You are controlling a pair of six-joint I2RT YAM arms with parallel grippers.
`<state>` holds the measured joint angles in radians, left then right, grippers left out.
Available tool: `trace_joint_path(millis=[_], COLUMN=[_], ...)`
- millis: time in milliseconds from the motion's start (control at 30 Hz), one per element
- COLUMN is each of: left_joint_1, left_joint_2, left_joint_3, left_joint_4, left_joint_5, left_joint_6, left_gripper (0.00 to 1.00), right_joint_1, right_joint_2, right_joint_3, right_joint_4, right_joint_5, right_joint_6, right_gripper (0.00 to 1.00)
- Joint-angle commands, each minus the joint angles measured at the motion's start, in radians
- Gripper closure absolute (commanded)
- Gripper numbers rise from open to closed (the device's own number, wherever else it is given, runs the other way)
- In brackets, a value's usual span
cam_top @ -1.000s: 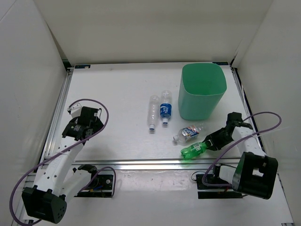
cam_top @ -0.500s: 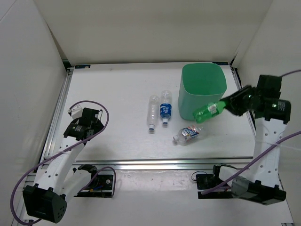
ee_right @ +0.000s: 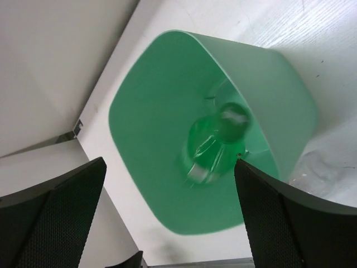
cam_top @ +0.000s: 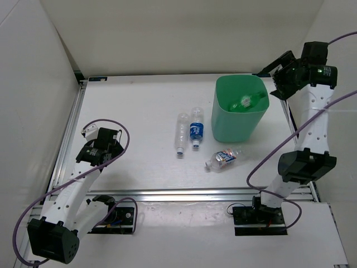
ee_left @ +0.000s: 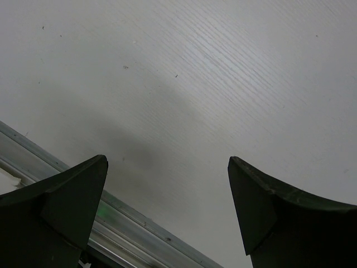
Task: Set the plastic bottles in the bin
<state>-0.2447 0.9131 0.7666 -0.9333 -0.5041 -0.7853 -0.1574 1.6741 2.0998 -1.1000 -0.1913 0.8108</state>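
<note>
The mint-green bin (cam_top: 239,120) stands at the back right of the table, and the green bottle (cam_top: 246,102) lies inside it. The right wrist view looks down into the bin (ee_right: 162,111) at that green bottle (ee_right: 215,142). My right gripper (cam_top: 277,74) is raised beside the bin's far right rim, open, with nothing between its fingers. A plain clear bottle (cam_top: 182,133) and a blue-labelled bottle (cam_top: 196,129) lie side by side left of the bin. Another labelled bottle (cam_top: 223,158) lies in front of it. My left gripper (cam_top: 95,139) hovers open over bare table at the left.
White walls enclose the table on three sides. An aluminium rail (cam_top: 184,194) runs along the near edge, also seen in the left wrist view as a rail (ee_left: 139,223) under the fingers. Purple cables loop from both arms.
My right gripper lifted the green bottle from the table's front, carried it over the bin and opened. The bottle now lies inside the bin. The left arm has hardly moved.
</note>
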Motion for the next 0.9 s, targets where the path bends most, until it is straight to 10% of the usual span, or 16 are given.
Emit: trace_joint_path(millis=[0, 167, 467, 867], left_joint_1=[-0.004, -0.004, -0.013, -0.031], left_joint_2=[-0.005, -0.005, 0.015, 0.044], left_joint_3=[0.014, 0.014, -0.007, -0.050], left_joint_4=[0.008, 0.045, 0.068, 0.079], left_joint_5=[0.006, 0.042, 0.032, 0.082], left_joint_6=[0.006, 0.050, -0.015, -0.034], left_gripper=[0.00, 0.00, 0.00, 0.00], right_joint_1=[0.024, 0.015, 0.025, 0.100], right_joint_2=[-0.027, -0.250, -0.910, -0.829], right_joint_3=[0.057, -0.116, -1.049, -1.406], right_joint_4=[0.011, 0.086, 0.282, 0.439], right_joint_5=[-0.002, 0.081, -0.166, -0.254], right_joint_6=[-0.071, -0.090, -0.018, 0.105], right_gripper=[0.00, 0.00, 0.00, 0.00])
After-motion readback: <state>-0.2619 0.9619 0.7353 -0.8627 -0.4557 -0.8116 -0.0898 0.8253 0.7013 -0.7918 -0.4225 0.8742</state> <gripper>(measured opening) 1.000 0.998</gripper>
